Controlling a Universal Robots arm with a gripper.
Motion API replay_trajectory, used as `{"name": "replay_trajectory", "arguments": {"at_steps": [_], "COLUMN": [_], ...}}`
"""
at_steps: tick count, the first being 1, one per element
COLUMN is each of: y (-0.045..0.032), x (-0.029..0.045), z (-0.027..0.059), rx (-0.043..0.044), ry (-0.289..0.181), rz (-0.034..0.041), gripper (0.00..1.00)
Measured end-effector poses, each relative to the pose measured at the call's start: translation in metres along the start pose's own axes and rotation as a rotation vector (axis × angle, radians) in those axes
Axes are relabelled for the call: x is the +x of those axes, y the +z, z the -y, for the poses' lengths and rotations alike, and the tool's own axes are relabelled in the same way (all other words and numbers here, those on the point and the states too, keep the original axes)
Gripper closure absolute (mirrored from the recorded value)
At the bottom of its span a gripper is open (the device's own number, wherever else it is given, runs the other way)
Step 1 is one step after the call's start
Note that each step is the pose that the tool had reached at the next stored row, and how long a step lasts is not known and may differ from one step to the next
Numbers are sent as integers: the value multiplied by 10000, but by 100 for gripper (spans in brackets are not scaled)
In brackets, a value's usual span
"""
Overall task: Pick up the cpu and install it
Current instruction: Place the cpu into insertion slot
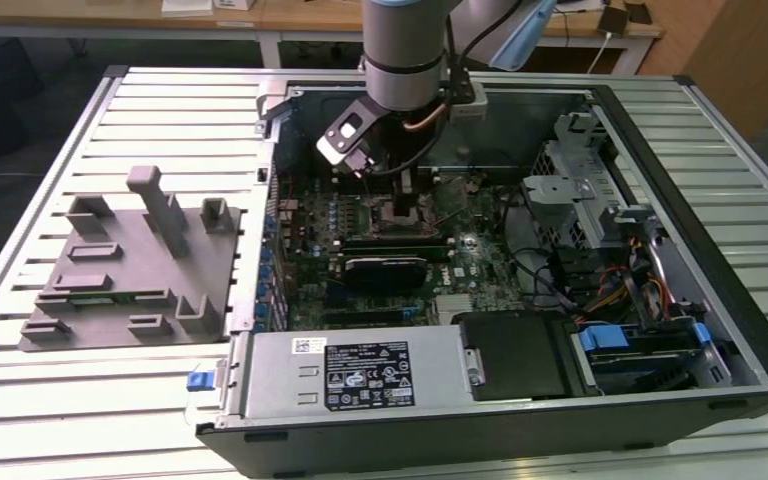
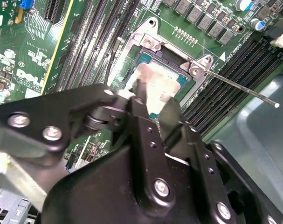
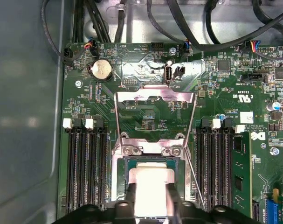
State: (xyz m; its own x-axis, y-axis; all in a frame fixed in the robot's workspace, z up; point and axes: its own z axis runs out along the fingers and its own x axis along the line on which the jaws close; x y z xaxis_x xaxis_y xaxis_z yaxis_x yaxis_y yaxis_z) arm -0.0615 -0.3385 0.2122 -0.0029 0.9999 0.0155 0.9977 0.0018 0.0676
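Over the open motherboard socket [image 3: 146, 149], the gripper [image 2: 155, 105] has its jaws part open above two opposite edges of the cpu [image 3: 153, 179], which sits within the socket frame, seated or just above it. Light, stiff and slick-topped, it is likely fragile underneath, so those bare side edges look the safest hold. The first wrist view shows the hinged load plate [image 3: 155, 96] swung clear; the exterior view adds a grey fixture block [image 1: 117, 270] beside the tower case [image 1: 491, 440].
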Motion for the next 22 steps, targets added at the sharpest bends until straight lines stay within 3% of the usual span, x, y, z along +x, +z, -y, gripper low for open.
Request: {"name": "replay_trajectory", "arguments": {"at_steps": [1, 6, 14, 22], "y": [-1, -6, -6, 61], "x": [0, 0, 0, -1], "z": [0, 0, -3, 2], "rx": [1, 0, 0, 2], "ry": [0, 0, -6, -71], "rz": [0, 0, -1, -8], "gripper": [64, 87, 89, 89]}}
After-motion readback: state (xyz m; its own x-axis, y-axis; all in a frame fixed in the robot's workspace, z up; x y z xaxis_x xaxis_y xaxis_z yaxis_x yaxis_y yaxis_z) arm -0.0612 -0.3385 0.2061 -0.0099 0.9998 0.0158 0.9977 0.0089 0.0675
